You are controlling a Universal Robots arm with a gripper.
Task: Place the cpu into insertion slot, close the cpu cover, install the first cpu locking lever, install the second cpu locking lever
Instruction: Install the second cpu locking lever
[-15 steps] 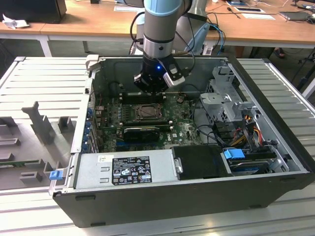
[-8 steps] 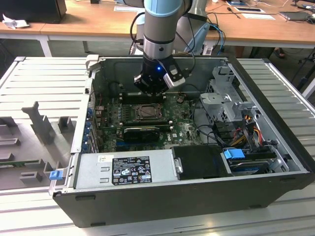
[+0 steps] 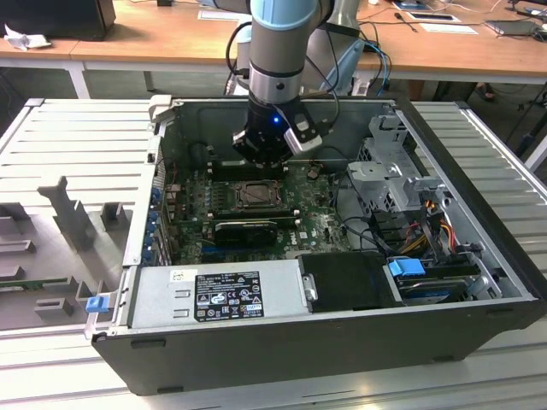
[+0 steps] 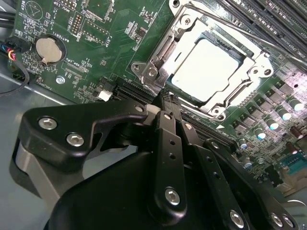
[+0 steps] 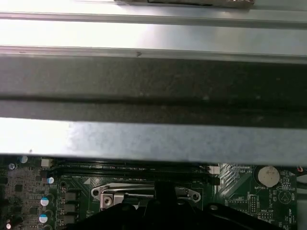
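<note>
Hanging straight down into the open computer case (image 3: 479, 256), the gripper (image 4: 165, 98) has its 2 fingers pressed together, holding nothing, tips at the socket's corner. The cpu (image 4: 204, 69) lies seated under the closed cpu cover (image 4: 158, 60). In the second wrist view, a coin battery (image 4: 49, 50) sits well apart.

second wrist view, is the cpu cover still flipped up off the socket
No, the cpu cover lies flat around the cpu.

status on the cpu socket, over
Hand shut, empty, tips at the socket edge. Cpu seated in socket, cpu cover closed over it. Nothing in the way.
</note>
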